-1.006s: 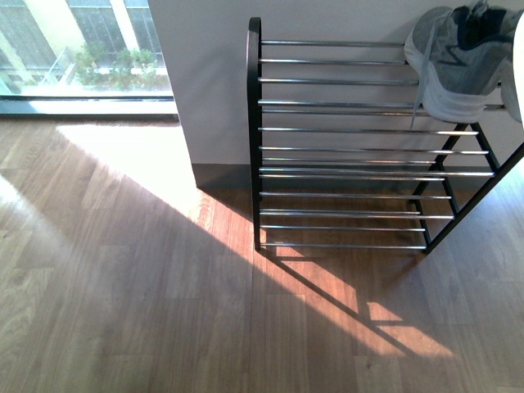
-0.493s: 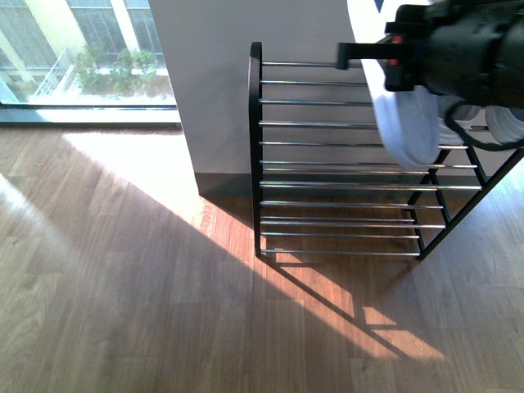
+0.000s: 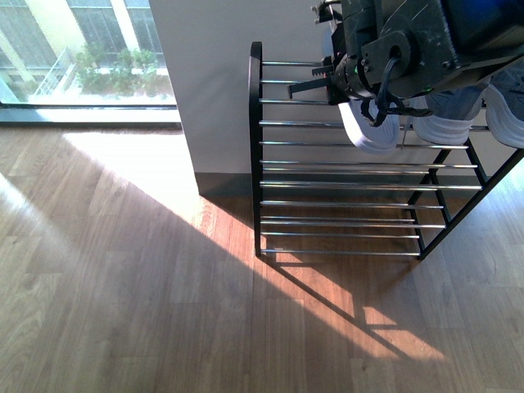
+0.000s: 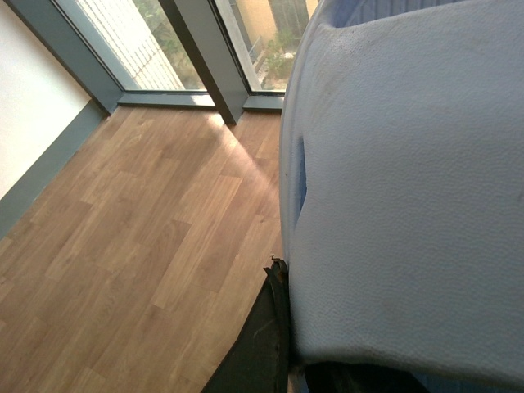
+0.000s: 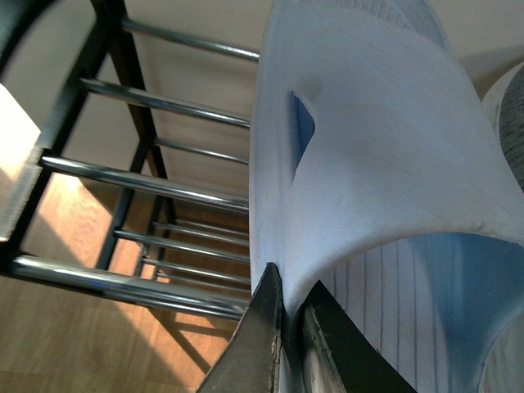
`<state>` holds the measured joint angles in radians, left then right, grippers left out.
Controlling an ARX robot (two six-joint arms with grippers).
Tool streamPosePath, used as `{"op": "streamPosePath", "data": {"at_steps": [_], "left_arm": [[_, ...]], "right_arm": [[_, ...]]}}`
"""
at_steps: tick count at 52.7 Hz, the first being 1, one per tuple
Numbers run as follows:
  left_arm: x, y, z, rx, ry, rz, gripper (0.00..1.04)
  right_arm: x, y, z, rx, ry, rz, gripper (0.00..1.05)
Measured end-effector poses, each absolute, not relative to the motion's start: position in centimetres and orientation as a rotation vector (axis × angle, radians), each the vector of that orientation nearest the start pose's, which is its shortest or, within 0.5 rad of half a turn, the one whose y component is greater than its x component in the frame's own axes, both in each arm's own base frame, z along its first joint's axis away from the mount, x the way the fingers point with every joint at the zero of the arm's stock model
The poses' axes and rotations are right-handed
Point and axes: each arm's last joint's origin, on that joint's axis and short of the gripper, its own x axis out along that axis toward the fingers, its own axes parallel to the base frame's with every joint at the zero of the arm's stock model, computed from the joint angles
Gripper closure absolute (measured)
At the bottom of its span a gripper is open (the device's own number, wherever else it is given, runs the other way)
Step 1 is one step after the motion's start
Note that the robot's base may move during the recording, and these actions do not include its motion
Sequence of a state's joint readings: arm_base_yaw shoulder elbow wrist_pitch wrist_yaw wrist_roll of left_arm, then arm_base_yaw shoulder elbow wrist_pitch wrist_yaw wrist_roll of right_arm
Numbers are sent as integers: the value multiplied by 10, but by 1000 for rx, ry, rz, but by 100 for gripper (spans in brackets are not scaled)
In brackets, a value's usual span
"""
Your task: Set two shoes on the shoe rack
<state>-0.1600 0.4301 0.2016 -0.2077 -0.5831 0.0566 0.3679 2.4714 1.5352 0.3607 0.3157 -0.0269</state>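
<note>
The right gripper point(image 5: 288, 299) has its jaws pinched shut on the sole rim of a shoe point(image 5: 368, 164). The shoe hangs just over the shoe rack's point(image 3: 255, 147) top bars, with its long axis seemingly across them. The left gripper's point(image 4: 277, 278) jaws are shut on another shoe.

Front view high, looking down on shoe rack point(image 3: 344, 164), wrist views close, perhaps both on soles
</note>
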Motion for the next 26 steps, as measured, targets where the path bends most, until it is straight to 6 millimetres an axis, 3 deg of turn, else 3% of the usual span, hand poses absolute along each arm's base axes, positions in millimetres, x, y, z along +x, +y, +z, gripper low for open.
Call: {"op": "streamPosePath", "data": {"at_steps": [13, 23, 26], "left_arm": [[117, -3, 178, 215, 421, 405, 103], [117, -3, 178, 215, 422, 405, 103], [117, -3, 178, 215, 422, 405, 103]], "right_arm": [[506, 156, 23, -346, 576, -42, 103], [519, 152, 22, -404, 576, -65, 103], [521, 152, 23, -414, 571, -64, 93]]}}
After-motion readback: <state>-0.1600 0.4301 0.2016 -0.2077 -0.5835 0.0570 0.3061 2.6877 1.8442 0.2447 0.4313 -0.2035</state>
